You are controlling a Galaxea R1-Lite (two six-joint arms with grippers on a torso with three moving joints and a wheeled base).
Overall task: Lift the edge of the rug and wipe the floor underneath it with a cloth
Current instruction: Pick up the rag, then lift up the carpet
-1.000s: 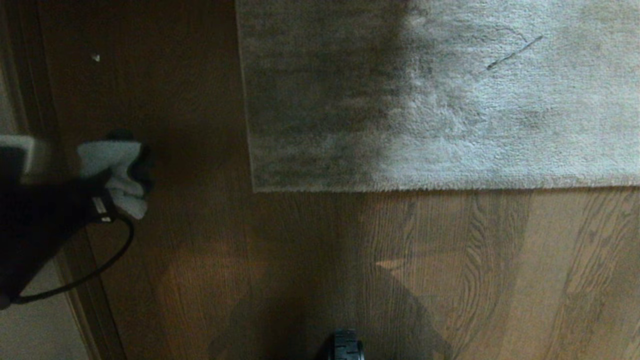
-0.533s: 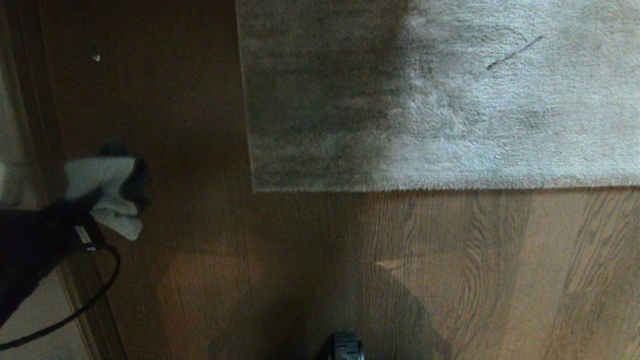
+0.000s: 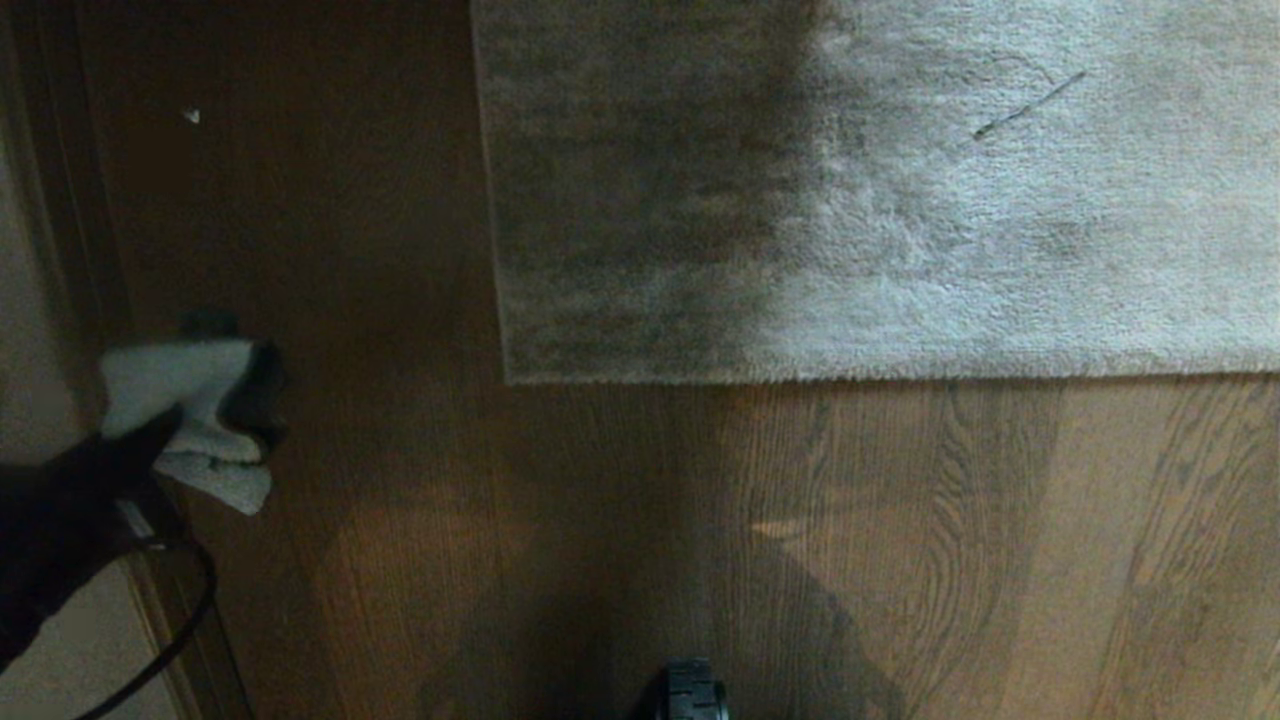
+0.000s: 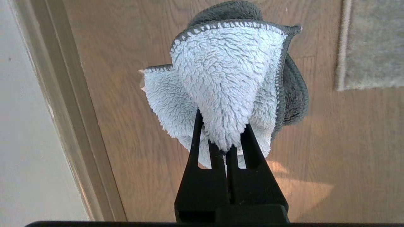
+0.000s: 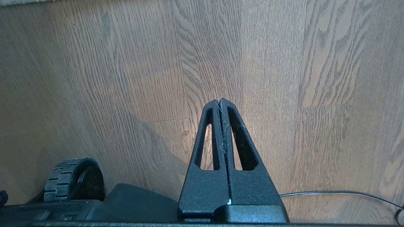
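**Two jaws pinching the cloth, rug edge not yet lifted**

Your left gripper (image 4: pixel 232 138) is clamping its black tapered fingers (image 4: pixel 195 148) together on a bunched corner of the small fluffy pale grey-white cloth (image 4: pixel 221 82) with its darker grey stitched hem and backing. You are carrying that rag above the brown wood-grain plank floor (image 3: pixel 900 540), with the rest of it fanning out loose past the fingertips. In the head view you are seeing the cloth (image 3: pixel 190 410) low on the left side, near a pale baseboard strip (image 4: pixel 72 126), with the gripper's black cable (image 3: pixel 170 640) looping below it.

Your right gripper (image 5: pixel 220 104) is sitting parked with its jaws pressed together on nothing, hanging over bare planks beside one of the base's ridged black wheels (image 5: pixel 71 179).

Further out, the large light grey-beige shaggy rug (image 3: pixel 950 200) is lying flat, and its straight hemmed rug edge (image 3: pixel 900 376) is resting on the planks, well apart from the cloth. A thin dark strand (image 3: pixel 1028 104) is lying on the pile near the far side.

Judging from this, you are holding the wiping tool ready but are not yet starting the lift. Next you are likely needing the empty right gripper to open, reach to the rug's border, pinch the hem and raise it, so that the left arm can bring the rag across to the uncovered floor. Watch that the loose cloth folds are not snagging on the pile.
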